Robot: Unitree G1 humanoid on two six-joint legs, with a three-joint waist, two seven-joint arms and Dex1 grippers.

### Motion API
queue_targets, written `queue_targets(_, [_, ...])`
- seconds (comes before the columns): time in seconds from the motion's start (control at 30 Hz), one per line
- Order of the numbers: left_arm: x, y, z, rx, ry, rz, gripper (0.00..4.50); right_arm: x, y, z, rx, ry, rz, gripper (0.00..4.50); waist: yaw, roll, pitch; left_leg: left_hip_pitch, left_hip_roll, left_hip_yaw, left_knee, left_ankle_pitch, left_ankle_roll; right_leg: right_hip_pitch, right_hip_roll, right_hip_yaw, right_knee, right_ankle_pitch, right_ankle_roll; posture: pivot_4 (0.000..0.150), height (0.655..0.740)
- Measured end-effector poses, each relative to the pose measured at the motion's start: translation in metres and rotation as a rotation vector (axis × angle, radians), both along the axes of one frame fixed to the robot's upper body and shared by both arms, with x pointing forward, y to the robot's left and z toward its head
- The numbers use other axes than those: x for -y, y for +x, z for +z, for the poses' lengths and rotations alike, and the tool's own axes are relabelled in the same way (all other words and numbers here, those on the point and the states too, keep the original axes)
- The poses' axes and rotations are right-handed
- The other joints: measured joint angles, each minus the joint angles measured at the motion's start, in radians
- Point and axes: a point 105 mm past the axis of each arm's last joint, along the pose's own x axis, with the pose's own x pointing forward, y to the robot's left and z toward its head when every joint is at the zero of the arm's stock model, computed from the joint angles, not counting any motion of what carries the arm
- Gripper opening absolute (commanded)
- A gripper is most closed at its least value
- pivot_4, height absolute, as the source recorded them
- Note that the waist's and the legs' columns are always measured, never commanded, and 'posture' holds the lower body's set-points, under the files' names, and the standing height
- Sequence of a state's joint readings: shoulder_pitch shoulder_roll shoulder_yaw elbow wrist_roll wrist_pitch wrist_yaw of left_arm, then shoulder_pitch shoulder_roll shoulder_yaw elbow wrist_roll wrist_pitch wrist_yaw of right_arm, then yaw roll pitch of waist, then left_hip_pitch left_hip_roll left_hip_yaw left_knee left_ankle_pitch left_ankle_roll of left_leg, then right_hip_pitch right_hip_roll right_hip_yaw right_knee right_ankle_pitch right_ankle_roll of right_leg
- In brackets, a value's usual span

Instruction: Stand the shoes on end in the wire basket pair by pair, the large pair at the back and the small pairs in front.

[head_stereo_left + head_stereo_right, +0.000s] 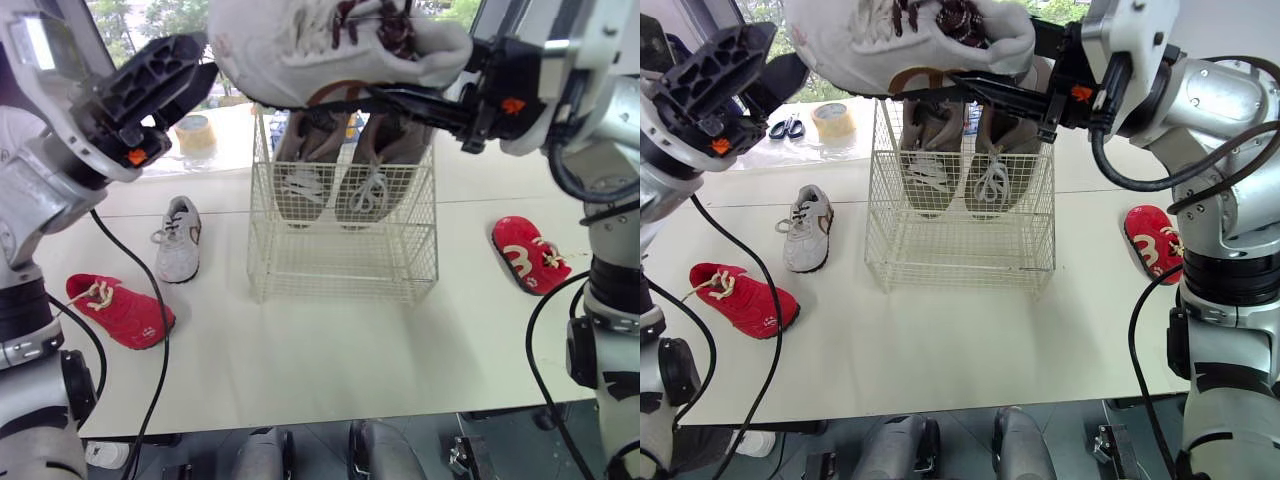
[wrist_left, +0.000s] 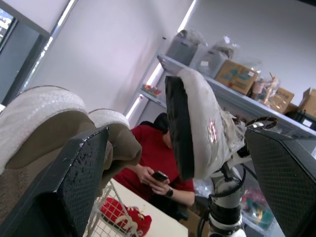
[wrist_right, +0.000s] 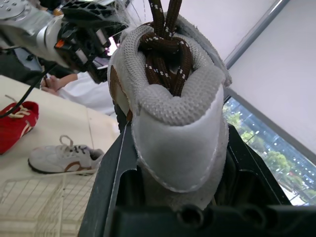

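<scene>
Wire basket [image 1: 340, 262] mid-tabletop [image 1: 330, 360]. Large grey pair [image 1: 300, 185] stands on end against its back wall, heels up, laces facing front. White brown-laced shoe [image 1: 300, 50] is aloft over the basket's top, long axis level, running left-right. Right end effector [image 3: 177, 148] is clamped on its heel. The toe points at the left end effector [image 1: 178, 78], spread wide, holding nothing. Small white shoe [image 1: 178, 240] and red shoe [image 1: 120, 310] lie toward the left edge; second red shoe [image 1: 530, 255] toward the right edge.

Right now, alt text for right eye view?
The right gripper holds a white shoe above the wire basket, where two grey shoes stand at the back. A small white shoe and two red shoes lie on the table.
</scene>
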State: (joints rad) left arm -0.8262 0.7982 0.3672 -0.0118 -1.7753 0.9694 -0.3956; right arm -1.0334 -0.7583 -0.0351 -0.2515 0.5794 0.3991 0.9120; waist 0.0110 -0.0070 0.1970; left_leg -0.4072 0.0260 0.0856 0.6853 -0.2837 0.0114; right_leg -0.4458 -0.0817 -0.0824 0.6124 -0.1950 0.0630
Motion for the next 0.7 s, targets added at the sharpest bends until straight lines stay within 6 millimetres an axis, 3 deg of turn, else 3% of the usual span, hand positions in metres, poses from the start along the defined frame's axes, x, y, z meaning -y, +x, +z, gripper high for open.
queue_targets(0.17, [0.01,0.002,-0.009,-0.012,0.064,-0.021,4.5,-0.005,0.001,-0.006,-0.012,-0.012,0.02,1.41,0.0,0.0,0.0,0.0,0.0,0.0,0.0,0.0,0.0,0.0,0.0,0.0,0.001,0.0,0.0,0.15,0.74])
queue_targets(0.2, [0.012,0.004,-0.012,-0.016,0.07,-0.018,4.25,-0.006,0.001,-0.007,-0.012,-0.019,0.02,1.4,0.0,0.0,0.0,0.0,0.0,0.0,0.0,0.0,0.0,0.0,0.0,0.0,0.001,0.0,0.0,0.15,0.74])
queue_targets(0.27, [0.014,0.007,-0.015,-0.026,0.055,-0.024,3.69,-0.007,0.0,-0.009,-0.01,-0.026,0.024,1.4,0.002,0.0,0.0,0.0,0.0,0.0,0.0,0.0,0.0,0.0,0.0,0.0,0.0,0.0,0.0,0.15,0.74])
queue_targets(0.47, [0.019,0.005,-0.016,-0.035,0.024,-0.069,0.72,-0.008,-0.002,-0.015,-0.015,-0.041,0.022,1.4,0.0,-0.001,0.0,0.0,0.0,0.0,0.0,0.001,-0.001,0.0,0.0,0.0,0.001,0.0,0.0,0.15,0.74])
queue_targets(0.5, [0.019,0.005,-0.017,-0.038,0.025,-0.069,0.36,-0.008,-0.003,-0.015,-0.008,-0.045,0.023,1.4,0.0,-0.001,0.0,0.0,0.0,0.0,0.0,0.001,-0.001,0.0,0.0,0.0,0.001,0.0,0.0,0.15,0.74])
queue_targets(0.53, [0.019,0.006,-0.017,-0.039,0.025,-0.07,0.36,-0.009,-0.004,-0.015,-0.005,-0.048,0.024,1.4,-0.001,-0.001,0.0,0.0,0.0,0.0,0.0,0.001,-0.001,0.0,0.0,0.0,0.001,0.0,0.0,0.15,0.74])
queue_targets(0.63, [0.019,0.006,-0.017,-0.049,0.018,-0.067,0.3,-0.008,-0.003,-0.015,-0.002,-0.05,0.019,2.56,0.0,-0.001,0.0,0.0,0.0,0.0,0.0,0.001,-0.001,0.0,0.0,0.0,0.001,0.0,0.0,0.15,0.74])
queue_targets(0.7, [0.019,0.008,-0.017,-0.059,0.003,-0.064,0.3,-0.006,-0.003,-0.016,-0.009,-0.043,0.016,3.62,0.001,-0.001,0.0,0.0,0.0,0.0,0.0,0.001,-0.001,0.0,0.0,0.0,0.001,0.0,0.0,0.15,0.74])
